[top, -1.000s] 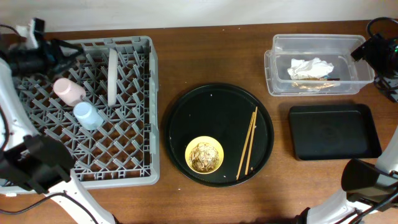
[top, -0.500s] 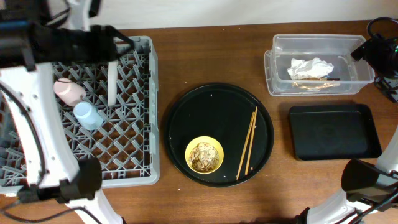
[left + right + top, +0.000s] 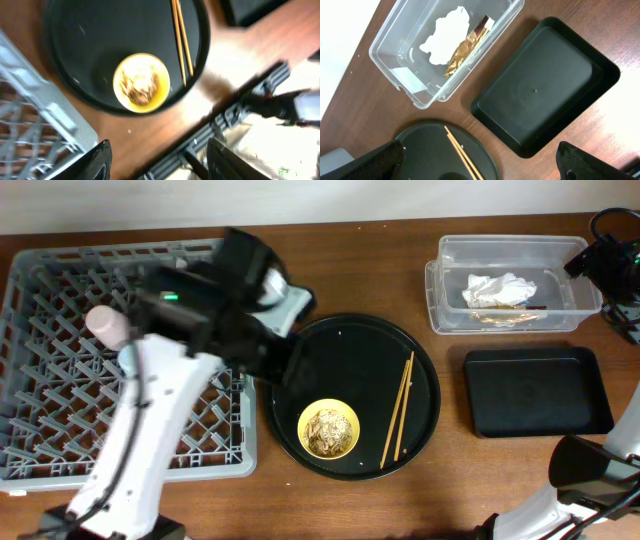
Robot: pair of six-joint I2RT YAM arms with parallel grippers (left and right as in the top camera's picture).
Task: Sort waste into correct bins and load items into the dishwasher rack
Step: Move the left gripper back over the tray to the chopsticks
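Note:
The grey dishwasher rack (image 3: 60,410) fills the left side, with a pink cup (image 3: 108,325) in it and a light-blue cup (image 3: 126,360) mostly hidden by my left arm. A yellow bowl (image 3: 329,430) (image 3: 141,82) of beige food scraps and a pair of chopsticks (image 3: 398,410) (image 3: 180,40) (image 3: 465,155) lie on the round black tray (image 3: 350,350). My left gripper (image 3: 278,355) (image 3: 160,167) hangs open and empty, high over the rack's right edge. A crumpled napkin (image 3: 497,288) (image 3: 445,32) lies in the clear tub (image 3: 448,280) (image 3: 395,55). My right gripper (image 3: 480,167) is open and empty.
The shallow black rectangular tray (image 3: 538,390) (image 3: 545,85) sits in front of the clear tub, with nothing in it. A brown-gold scrap (image 3: 462,50) lies beside the napkin in the tub. Bare wooden table (image 3: 450,500) runs along the front edge.
My left arm has swung from the rack's far left corner rightward across the rack to the round tray's left edge. The right arm has not moved.

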